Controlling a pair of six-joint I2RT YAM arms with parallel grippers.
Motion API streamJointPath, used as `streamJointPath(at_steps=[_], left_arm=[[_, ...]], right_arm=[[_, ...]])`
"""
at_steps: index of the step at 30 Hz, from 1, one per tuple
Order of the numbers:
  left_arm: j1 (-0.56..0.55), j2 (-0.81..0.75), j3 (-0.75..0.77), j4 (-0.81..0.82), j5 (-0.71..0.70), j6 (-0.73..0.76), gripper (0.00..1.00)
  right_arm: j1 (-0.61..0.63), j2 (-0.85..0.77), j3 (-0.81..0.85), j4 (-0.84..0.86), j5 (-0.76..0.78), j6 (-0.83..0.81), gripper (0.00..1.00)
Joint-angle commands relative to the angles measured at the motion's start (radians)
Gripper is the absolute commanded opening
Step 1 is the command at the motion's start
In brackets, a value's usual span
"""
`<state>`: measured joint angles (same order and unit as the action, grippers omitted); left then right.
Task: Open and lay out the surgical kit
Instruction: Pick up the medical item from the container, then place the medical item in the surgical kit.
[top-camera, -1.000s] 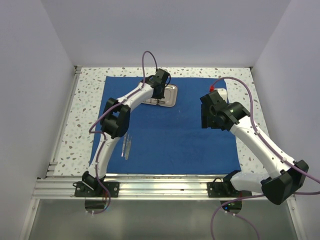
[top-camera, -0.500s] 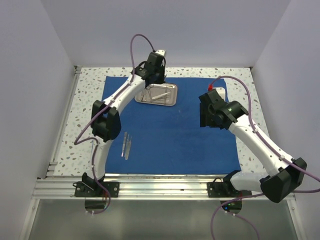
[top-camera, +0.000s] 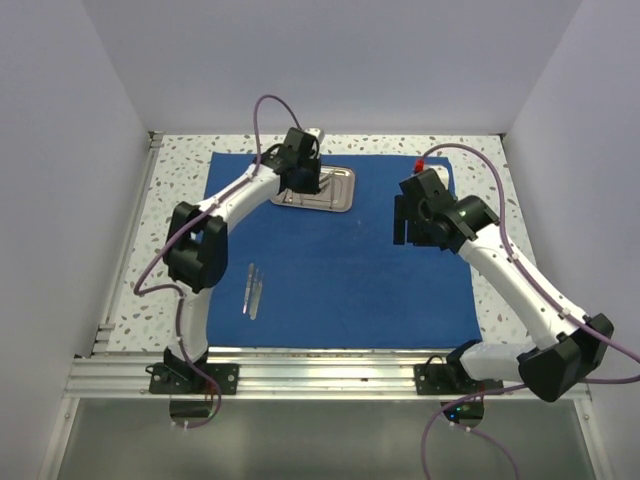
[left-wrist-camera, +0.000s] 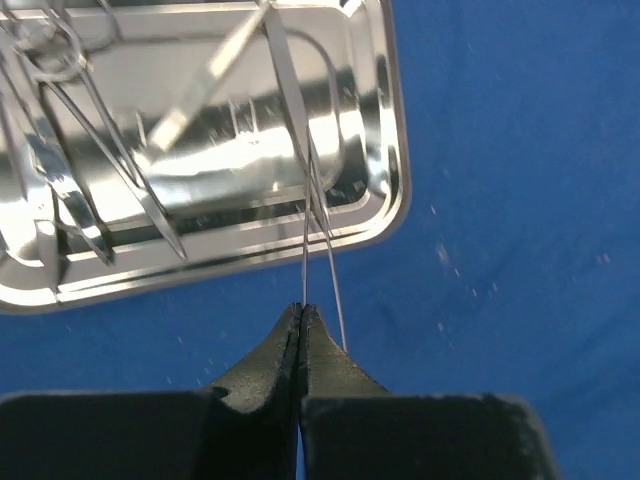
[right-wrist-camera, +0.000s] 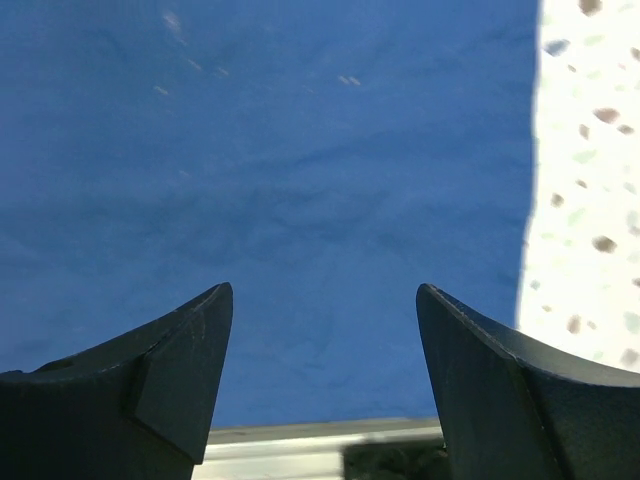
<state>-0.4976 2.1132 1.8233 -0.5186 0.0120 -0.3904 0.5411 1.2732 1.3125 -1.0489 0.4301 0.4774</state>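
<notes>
The royal-blue cloth (top-camera: 340, 270) lies spread flat on the table. The steel tray (top-camera: 337, 190) sits on its far part. My left gripper (top-camera: 300, 186) is above the tray. In the left wrist view the left gripper (left-wrist-camera: 301, 310) is shut on one leg of slim steel tweezers (left-wrist-camera: 288, 100) that reach into the tray (left-wrist-camera: 393, 190); the other leg lies outside the jaws. Ring-handled forceps (left-wrist-camera: 70, 190) lie in the tray. Two more tweezers (top-camera: 252, 290) lie on the cloth at near left. My right gripper (top-camera: 408, 222) is open and empty above the cloth (right-wrist-camera: 300, 200).
Speckled tabletop (top-camera: 170, 200) borders the cloth on the left, far side and right (right-wrist-camera: 590, 200). An aluminium rail (top-camera: 330, 365) runs along the near edge. White walls close in the sides and back.
My left gripper rose from the tray, and the left elbow swung left. My right gripper shifted slightly farther and left.
</notes>
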Motion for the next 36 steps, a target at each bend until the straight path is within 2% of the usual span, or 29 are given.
streamJointPath(at_steps=[1, 3, 4, 5, 6, 7, 8, 10, 12, 13, 16, 19, 26, 30, 36], left_arm=[[0.004, -0.212, -0.12, 0.159, 0.207, -0.059, 0.0], [0.005, -0.313, -0.255, 0.248, 0.313, -0.145, 0.0], [0.005, -0.35, -0.303, 0.281, 0.344, -0.181, 0.0], [0.005, -0.387, -0.406, 0.32, 0.374, -0.226, 0.0], [0.004, -0.474, -0.465, 0.424, 0.429, -0.316, 0.0], [0.001, -0.522, -0.523, 0.478, 0.443, -0.364, 0.0], [-0.002, -0.566, -0.633, 0.543, 0.448, -0.408, 0.0], [-0.019, -0.686, -0.756, 0.643, 0.433, -0.511, 0.0], [-0.06, -0.772, -0.812, 0.698, 0.367, -0.554, 0.0], [-0.079, -0.786, -0.828, 0.701, 0.352, -0.558, 0.0], [-0.154, -0.808, -0.861, 0.718, 0.3, -0.582, 0.0], [-0.216, -0.828, -0.877, 0.727, 0.24, -0.597, 0.0], [-0.245, -0.903, -0.891, 0.623, 0.048, -0.568, 0.0], [-0.243, -0.904, -0.871, 0.601, 0.017, -0.553, 0.0], [-0.243, -0.872, -0.854, 0.638, 0.032, -0.554, 0.0]], right_arm=[[-0.041, 0.02, 0.079, 0.152, -0.172, 0.029, 0.78], [-0.088, 0.026, 0.08, 0.225, -0.305, 0.088, 0.79], [-0.142, 0.029, 0.068, 0.309, -0.426, 0.171, 0.79], [-0.164, 0.031, 0.048, 0.354, -0.482, 0.219, 0.79], [-0.182, 0.034, 0.006, 0.396, -0.522, 0.268, 0.79], [-0.202, 0.043, -0.021, 0.473, -0.594, 0.361, 0.79], [-0.207, 0.052, -0.044, 0.504, -0.619, 0.403, 0.78], [-0.208, 0.074, -0.11, 0.571, -0.674, 0.516, 0.77], [-0.21, 0.075, -0.211, 0.659, -0.724, 0.607, 0.76], [-0.208, 0.075, -0.249, 0.772, -0.749, 0.7, 0.75], [-0.201, 0.06, -0.357, 0.944, -0.792, 0.84, 0.75], [-0.201, 0.032, -0.389, 1.029, -0.788, 0.892, 0.75], [-0.202, -0.08, -0.348, 0.989, -0.768, 0.879, 0.75], [-0.201, -0.136, -0.325, 0.856, -0.783, 0.828, 0.74], [-0.201, -0.184, -0.423, 0.975, -0.83, 0.905, 0.74]])
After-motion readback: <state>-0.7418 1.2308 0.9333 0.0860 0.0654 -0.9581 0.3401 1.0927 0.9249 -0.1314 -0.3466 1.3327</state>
